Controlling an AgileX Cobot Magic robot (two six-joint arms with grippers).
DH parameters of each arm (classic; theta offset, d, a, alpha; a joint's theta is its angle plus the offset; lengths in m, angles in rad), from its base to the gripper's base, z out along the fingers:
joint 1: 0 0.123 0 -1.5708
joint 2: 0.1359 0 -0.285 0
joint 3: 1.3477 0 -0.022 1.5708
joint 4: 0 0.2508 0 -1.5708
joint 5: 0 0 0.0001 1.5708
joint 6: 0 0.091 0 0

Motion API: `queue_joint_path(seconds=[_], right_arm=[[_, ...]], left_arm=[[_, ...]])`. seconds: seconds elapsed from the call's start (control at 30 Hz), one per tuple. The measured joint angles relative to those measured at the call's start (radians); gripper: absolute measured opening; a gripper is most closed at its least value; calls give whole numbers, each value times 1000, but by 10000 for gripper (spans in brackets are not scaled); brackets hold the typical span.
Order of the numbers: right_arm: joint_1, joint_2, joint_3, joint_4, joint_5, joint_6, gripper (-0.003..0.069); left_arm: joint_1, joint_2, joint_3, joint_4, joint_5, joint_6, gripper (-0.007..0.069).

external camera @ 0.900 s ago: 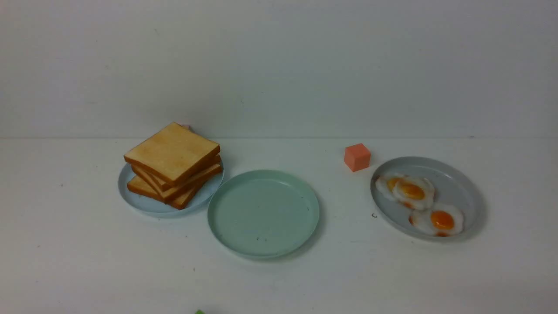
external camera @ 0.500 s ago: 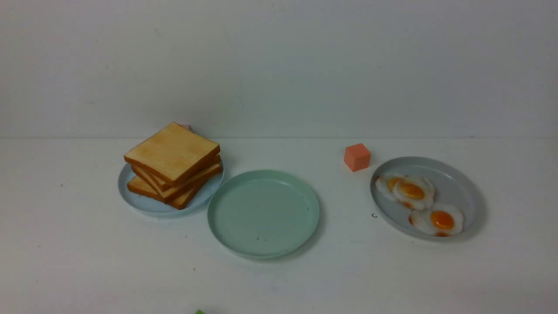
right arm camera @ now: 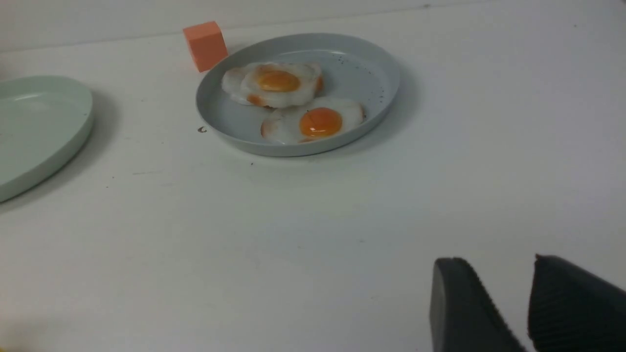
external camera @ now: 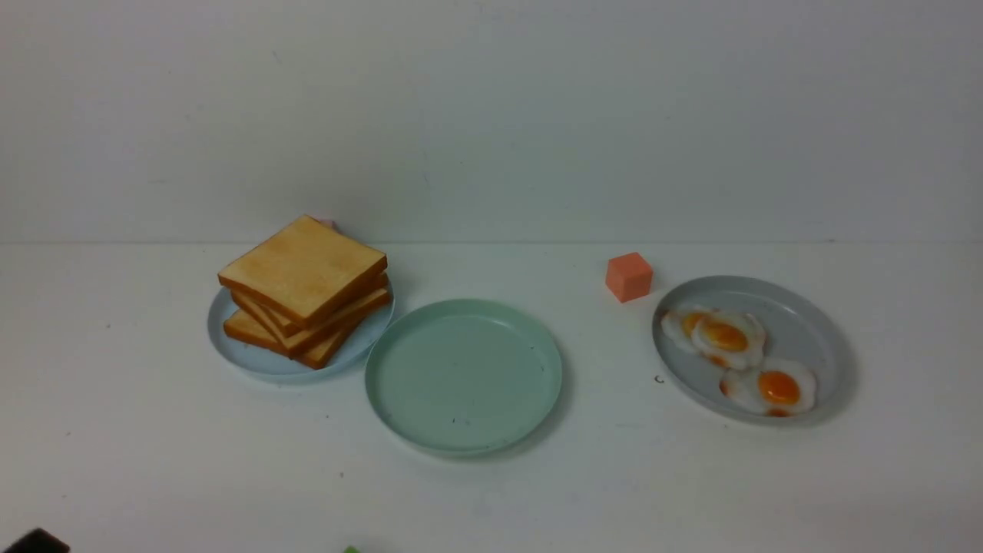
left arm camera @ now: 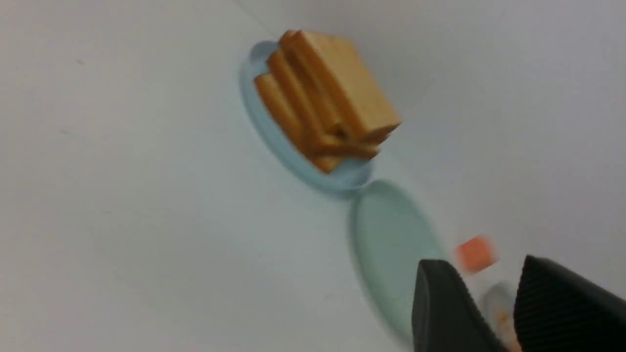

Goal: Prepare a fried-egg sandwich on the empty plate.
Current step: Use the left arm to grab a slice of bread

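Spreading across the white tabletop [external camera: 491, 499]: the mint-green plate [external camera: 464, 376] sits bare at centre, toast [external camera: 305, 269] stacked on the light blue plate [external camera: 269, 365] just beside it, left. Fried eggs [external camera: 726, 336] lie on the grey plate [external camera: 806, 322], right. Left fingers [left arm camera: 445, 308] and right fingers [right arm camera: 464, 308] are slightly apart, gripping nothing.

On desk [external camera: 153, 461]: toast stack [external camera: 303, 288] on left plate [external camera: 253, 361], empty plate [external camera: 463, 430] just right of it, eggs [external camera: 726, 336] in right plate [external camera: 814, 322], cube [external camera: 629, 276] behind its left edge
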Motion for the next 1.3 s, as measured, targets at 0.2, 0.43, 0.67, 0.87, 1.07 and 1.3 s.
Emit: queue_joint_path(seconds=[0.2, 0.43, 0.67, 0.87, 1.07, 1.3], right_arm=[[0, 0, 0, 0, 0, 0, 241], [18, 0, 0, 0, 0, 0, 241], [19, 0, 0, 0, 0, 0, 241], [19, 0, 0, 0, 0, 0, 241], [19, 0, 1, 3, -16, 0, 241], [19, 0, 11, 286, -202, 136, 241]], left_arm=[[0, 0, -49, -71, -29, 71, 237], [0, 219, -338, -26, 315, 390, 167], [-68, 563, -615, 53, 575, 558, 97], [-150, 792, -745, 84, 636, 557, 90], [-152, 879, -759, 52, 619, 582, 92], [-154, 908, -785, 53, 675, 628, 80]])
